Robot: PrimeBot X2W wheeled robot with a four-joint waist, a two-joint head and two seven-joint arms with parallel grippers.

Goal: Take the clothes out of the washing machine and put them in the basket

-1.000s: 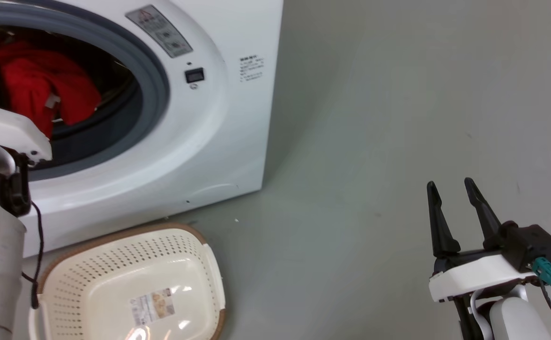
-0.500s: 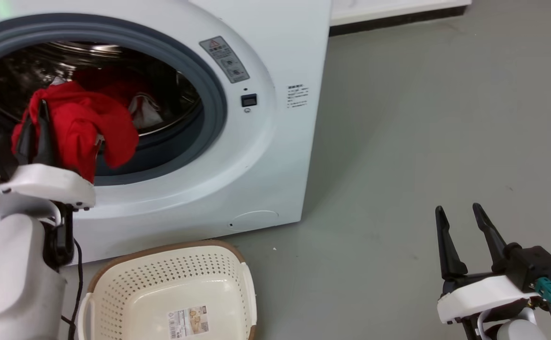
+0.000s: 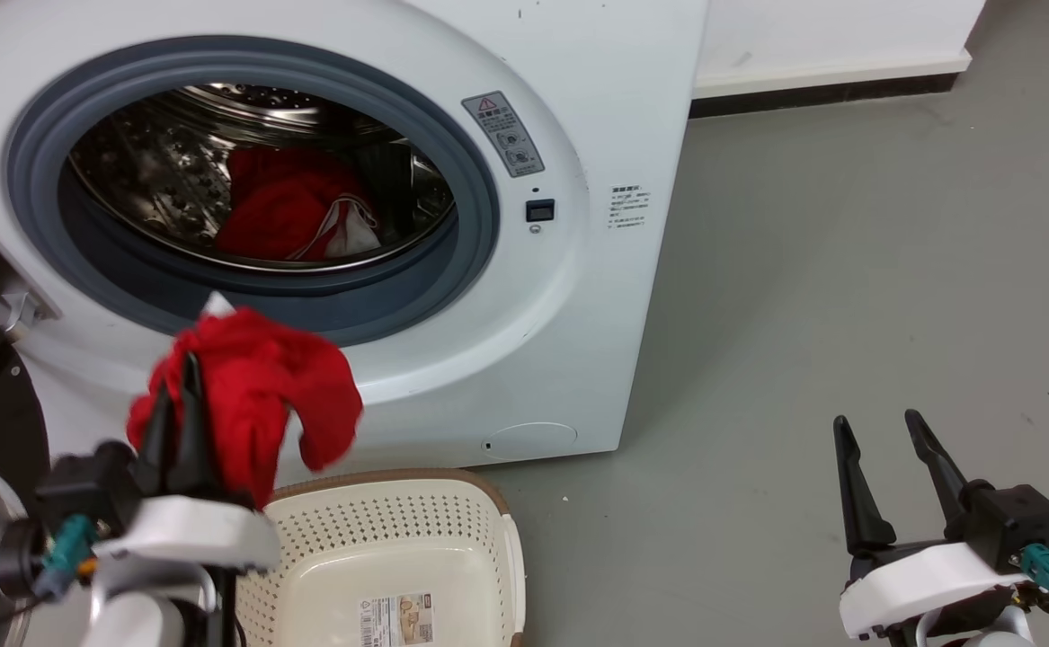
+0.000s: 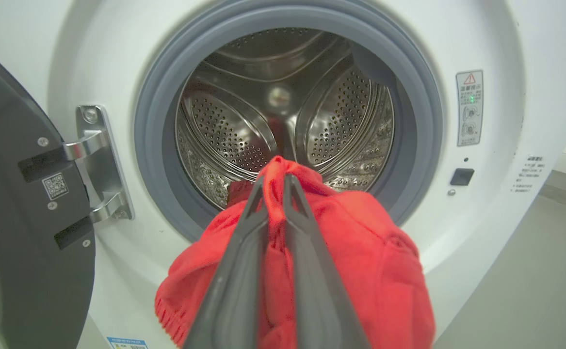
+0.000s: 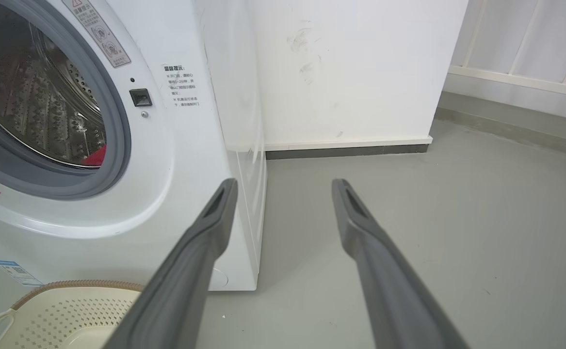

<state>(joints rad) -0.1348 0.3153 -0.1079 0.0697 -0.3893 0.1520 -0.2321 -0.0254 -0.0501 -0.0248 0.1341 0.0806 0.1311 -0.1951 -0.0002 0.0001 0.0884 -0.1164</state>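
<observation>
**Red garment held clear of the porthole**

Our left gripper (image 3: 178, 385), fingers pointing forward, is clamped on a crumpled bright red garment (image 3: 263, 395) in front of the washing machine (image 3: 578, 314), near the basket (image 3: 486, 517). More red-and-white clothes (image 3: 286, 211) lie in the drum. Our right gripper (image 3: 877, 420) hovers over the floor, fingers spread.

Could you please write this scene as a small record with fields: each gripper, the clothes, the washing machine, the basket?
left gripper: shut on a red garment, outside the porthole
right gripper: open, holding nothing, above the floor
washing machine: door open; a red-and-white garment lies in the drum
basket: on the floor before the machine; no clothes in the part in view
</observation>
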